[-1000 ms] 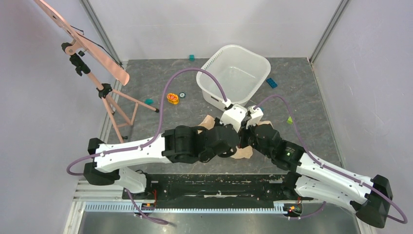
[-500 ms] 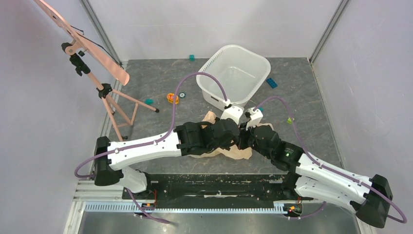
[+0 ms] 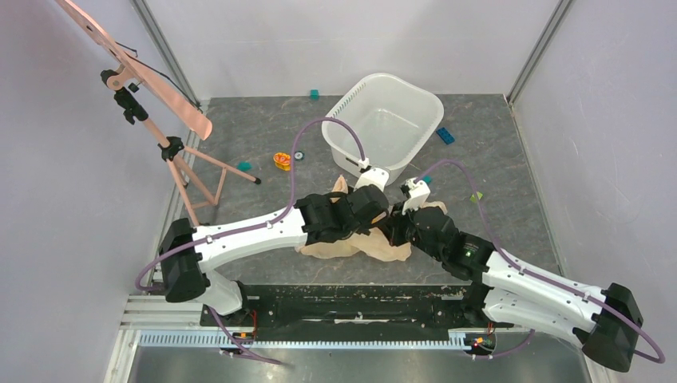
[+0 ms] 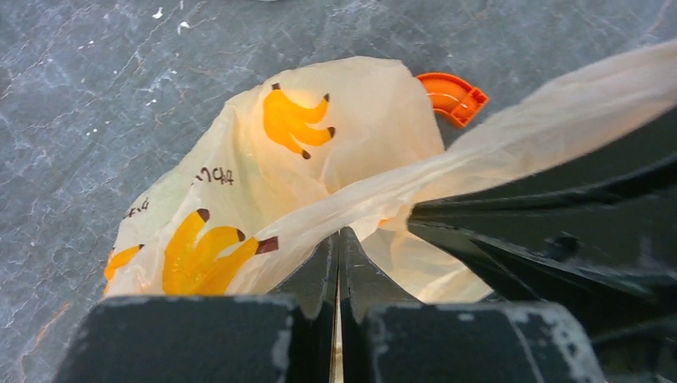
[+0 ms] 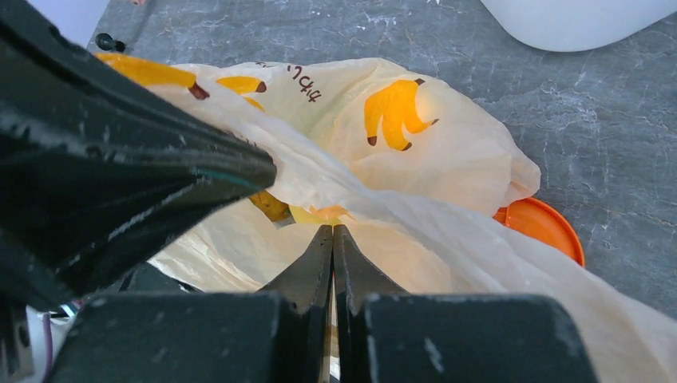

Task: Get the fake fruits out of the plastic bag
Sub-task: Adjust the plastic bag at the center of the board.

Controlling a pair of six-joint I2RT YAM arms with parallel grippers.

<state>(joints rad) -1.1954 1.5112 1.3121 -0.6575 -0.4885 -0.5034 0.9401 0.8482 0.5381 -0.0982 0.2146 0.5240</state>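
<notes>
Right, both arms are hunched over the crinkly peach-beige translucent plastic bag [image 3: 351, 246], which lies crumpled on the counter [image 3: 263, 128] just in front of the white plastic tub [image 3: 387, 120], on its near side. The left claw [image 4: 337, 239] is clenched on a stretched fold of the bag's film. The right claw [image 5: 333, 233] is clamped tight on another fold, and the two claws sit tip to tip, almost touching.

The print on the bag is yellow banana bunches with brown tips, plus a short line of small dark lettering that is too creased and small to read.

The fake fruits [image 5: 275, 206] are inside the bag in front of the tub. Only a yellow-brown curve and an orange-yellow glow show in the fold above the right claw, and I cannot tell which fruit is which. An orange plastic disc [image 5: 543, 227] pokes out from under the bag's edge.

The counter is dark grey, mottled like slate, with pale scuffs. Left of the tub sit an orange flower-shaped disc [image 3: 282, 160] and a small teal block [image 3: 244, 166], and further left stands a pink tripod stand [image 3: 172, 148]. Behind the tub's left corner lies another teal block [image 3: 314, 93]. Right of the tub there is a blue block [image 3: 445, 136], with a green block [image 3: 475, 196] to its near right. Pale lilac panels wall the cell, with metal posts at the back corners.
</notes>
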